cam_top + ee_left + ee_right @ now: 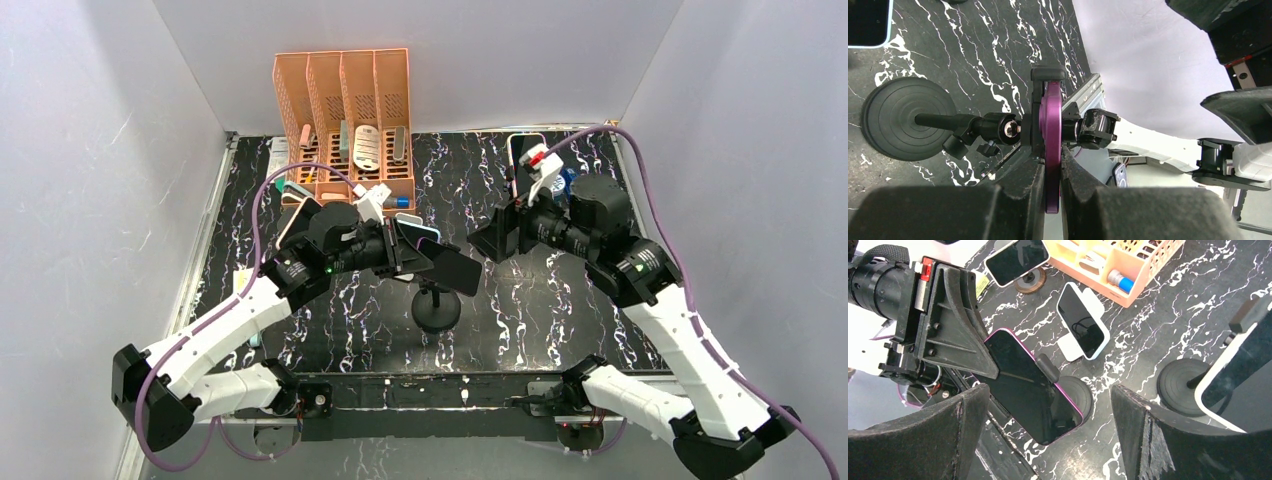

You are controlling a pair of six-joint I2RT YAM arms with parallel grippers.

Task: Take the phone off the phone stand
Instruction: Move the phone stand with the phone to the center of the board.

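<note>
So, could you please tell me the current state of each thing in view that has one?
left gripper: shut on the purple phone's edge.
right gripper: open, holding nothing.
purple phone: tilted, clamped in the phone stand, not yet removed.
phone stand: standing on its base, clamp gripping the phone.
second phone: leaning on a white stand, screen dark.

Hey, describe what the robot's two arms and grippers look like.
Both arms have white shells with black joints: left arm, right arm. A purple cable runs along each. The left gripper and right gripper have black, wedge-shaped fingers; a small green light glows near each wrist.
</note>
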